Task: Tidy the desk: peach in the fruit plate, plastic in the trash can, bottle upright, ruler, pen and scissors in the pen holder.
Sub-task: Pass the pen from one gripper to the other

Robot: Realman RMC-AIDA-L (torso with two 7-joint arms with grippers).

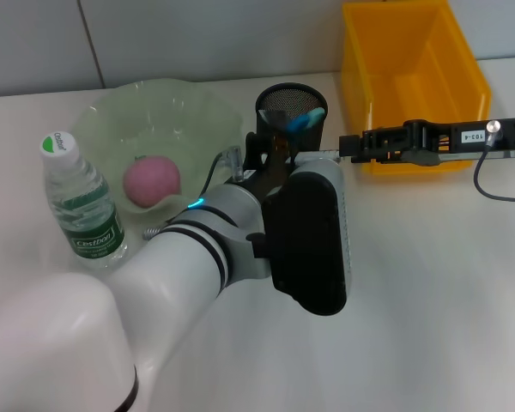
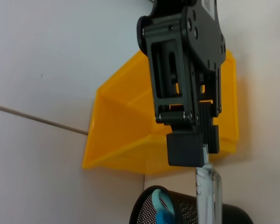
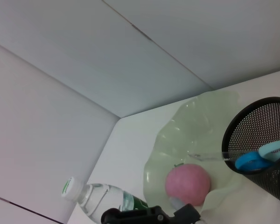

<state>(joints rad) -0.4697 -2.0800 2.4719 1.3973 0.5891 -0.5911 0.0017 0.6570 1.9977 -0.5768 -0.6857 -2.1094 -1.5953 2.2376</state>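
Note:
My right gripper point(image 1: 347, 149) point(image 2: 194, 150) reaches in from the right, part open at the end of the clear ruler point(image 1: 319, 154) point(image 2: 208, 191). The ruler's other end is held in my left gripper, in front of the black mesh pen holder point(image 1: 292, 105) point(image 2: 186, 211) point(image 3: 266, 140). Blue scissors point(image 1: 305, 120) point(image 3: 256, 158) stand in the holder. A pink peach point(image 1: 152, 181) point(image 3: 187, 183) lies in the green fruit plate point(image 1: 112, 120) point(image 3: 196, 121). At the left the bottle point(image 1: 79, 204) point(image 3: 98, 198) stands upright. My left gripper point(image 1: 264, 153) sits beside the holder, mostly hidden by its wrist. Pen and plastic are out of view.
The yellow trash can point(image 1: 412, 77) point(image 2: 126, 135) stands at the back right, just behind the right gripper. My white left arm point(image 1: 240, 232) crosses the table's middle from the near left. A wall runs along the table's far edge.

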